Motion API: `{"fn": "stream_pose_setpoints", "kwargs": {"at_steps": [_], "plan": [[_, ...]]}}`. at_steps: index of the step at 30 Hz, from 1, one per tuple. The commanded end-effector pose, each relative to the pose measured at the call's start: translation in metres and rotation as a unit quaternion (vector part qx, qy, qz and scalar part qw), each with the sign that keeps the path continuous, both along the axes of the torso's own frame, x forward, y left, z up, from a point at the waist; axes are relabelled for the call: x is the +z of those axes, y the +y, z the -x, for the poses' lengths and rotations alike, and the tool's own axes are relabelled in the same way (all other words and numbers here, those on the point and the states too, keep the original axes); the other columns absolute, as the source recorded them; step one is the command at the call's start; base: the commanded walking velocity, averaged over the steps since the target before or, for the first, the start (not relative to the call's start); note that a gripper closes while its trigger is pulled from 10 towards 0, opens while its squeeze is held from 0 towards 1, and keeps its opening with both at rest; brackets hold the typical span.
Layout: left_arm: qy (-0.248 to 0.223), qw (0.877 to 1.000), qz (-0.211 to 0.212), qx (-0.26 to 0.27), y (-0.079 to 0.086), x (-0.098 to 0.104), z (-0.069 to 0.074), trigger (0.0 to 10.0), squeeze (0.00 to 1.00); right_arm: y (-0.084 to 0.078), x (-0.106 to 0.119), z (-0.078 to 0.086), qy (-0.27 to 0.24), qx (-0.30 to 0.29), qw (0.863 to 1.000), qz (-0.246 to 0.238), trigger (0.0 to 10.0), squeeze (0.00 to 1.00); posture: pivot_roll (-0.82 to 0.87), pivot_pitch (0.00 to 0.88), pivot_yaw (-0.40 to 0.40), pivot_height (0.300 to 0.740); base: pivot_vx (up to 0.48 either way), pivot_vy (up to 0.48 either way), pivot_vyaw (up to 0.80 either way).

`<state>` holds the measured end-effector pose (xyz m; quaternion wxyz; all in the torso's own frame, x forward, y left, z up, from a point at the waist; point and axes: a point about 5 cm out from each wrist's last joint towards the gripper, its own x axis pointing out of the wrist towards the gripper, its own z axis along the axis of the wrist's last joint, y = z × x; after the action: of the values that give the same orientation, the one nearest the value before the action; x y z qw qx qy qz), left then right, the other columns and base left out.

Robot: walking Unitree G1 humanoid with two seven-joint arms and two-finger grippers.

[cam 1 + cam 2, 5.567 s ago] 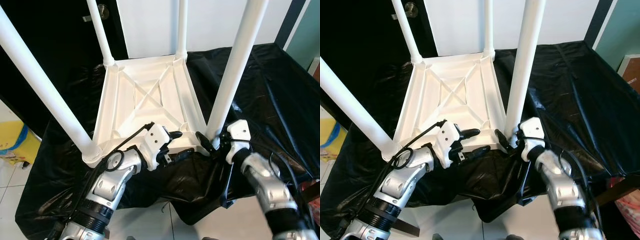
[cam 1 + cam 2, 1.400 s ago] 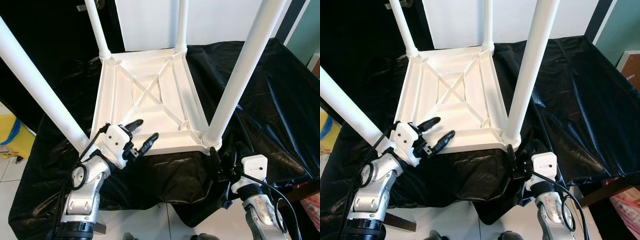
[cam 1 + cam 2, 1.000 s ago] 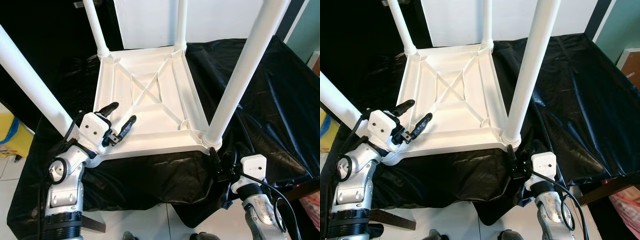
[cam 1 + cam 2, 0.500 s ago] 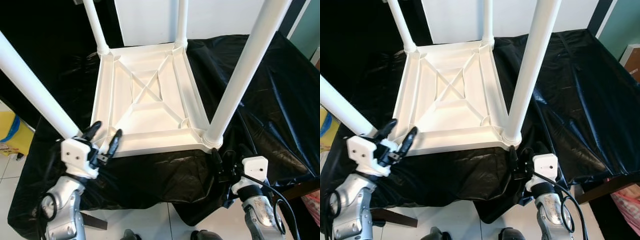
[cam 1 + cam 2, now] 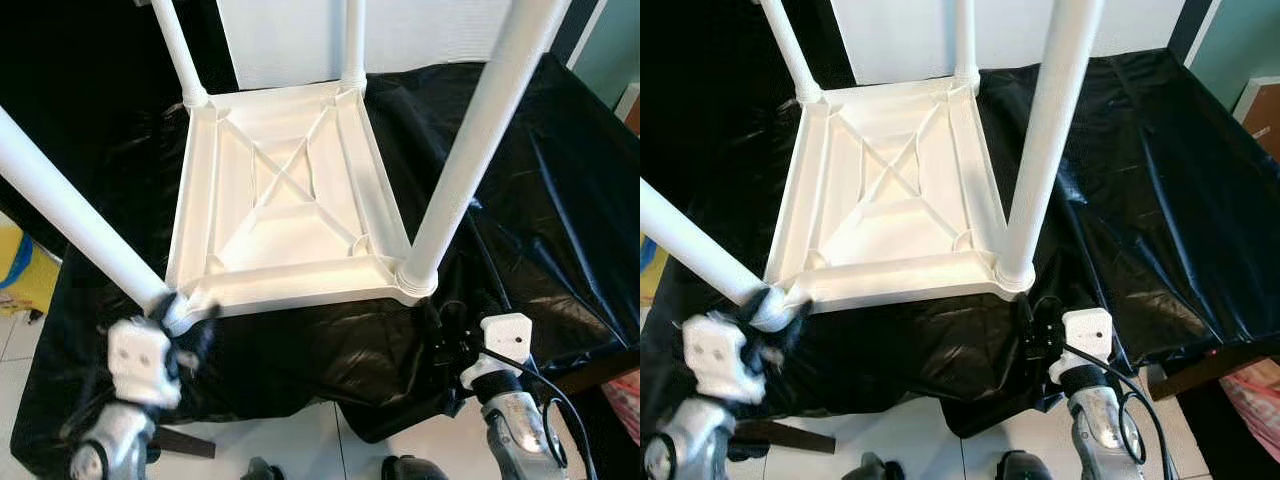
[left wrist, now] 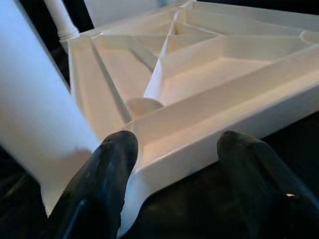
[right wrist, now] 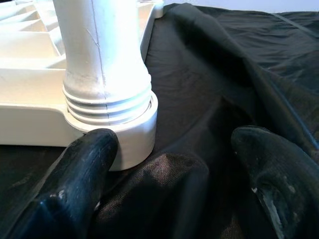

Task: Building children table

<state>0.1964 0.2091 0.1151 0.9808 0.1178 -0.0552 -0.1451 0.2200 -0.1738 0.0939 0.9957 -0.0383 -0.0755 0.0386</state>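
A crumpled black plastic sheet point(image 5: 520, 190) covers the work surface, and on it lies one upturned white plastic children's table point(image 5: 285, 200) with four white round legs point(image 5: 470, 150) pointing up. At 7 o'clock the left gripper point(image 6: 174, 149), jaws spread wide and empty, faces the table's near-left corner. At 5 o'clock the right gripper point(image 7: 169, 164), jaws likewise wide and empty, hangs just off the near-right leg's socket.

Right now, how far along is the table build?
Done: the white table lies upside down on the black sheet with four legs standing in its corners. In hand: the left pincer, open, sits at the near left corner; the right pincer, open, faces the near right leg. Left: turning it upright.
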Motion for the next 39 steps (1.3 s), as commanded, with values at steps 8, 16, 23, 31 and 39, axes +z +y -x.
{"fn": "stream_pose_setpoints", "kwargs": {"at_steps": [8, 16, 23, 31, 39], "plan": [[-0.085, 0.988, 0.022, 0.123, -0.002, 0.021, -0.023, 10.0, 0.0, 0.0, 0.002, -0.004, -0.007, 0.004, 1.0, 0.011, 10.0, 0.0, -0.06, 0.128, 0.054, 0.74, 0.0, 0.0, 0.0], [-0.084, 0.996, 0.009, 0.038, -0.004, 0.036, -0.038, 10.0, 0.0, 0.006, 0.003, -0.007, -0.012, 0.037, 0.999, 0.025, 10.0, 0.0, -0.05, 0.117, 0.042, 0.74, 0.0, 0.0, 0.0], [-0.06, 0.997, 0.015, -0.046, -0.014, 0.043, -0.054, 10.0, 0.0, 0.002, 0.009, 0.002, -0.019, 0.078, 0.996, 0.037, 10.0, 0.0, -0.04, 0.109, 0.041, 0.74, 0.0, 0.0, 0.0], [-0.061, 0.995, 0.01, -0.073, -0.026, 0.046, -0.067, 10.0, 0.0, -0.003, 0.009, 0.005, -0.025, 0.067, 0.996, 0.051, 10.0, 0.0, -0.06, 0.106, 0.049, 0.74, 0.0, 0.0, 0.0], [-0.061, 0.995, 0.008, -0.075, -0.026, 0.048, -0.069, 10.0, 0.0, -0.002, 0.008, 0.006, -0.025, 0.066, 0.996, 0.05, 10.0, 0.0, -0.07, 0.105, 0.051, 0.74, 0.0, 0.0, 0.0]]}}
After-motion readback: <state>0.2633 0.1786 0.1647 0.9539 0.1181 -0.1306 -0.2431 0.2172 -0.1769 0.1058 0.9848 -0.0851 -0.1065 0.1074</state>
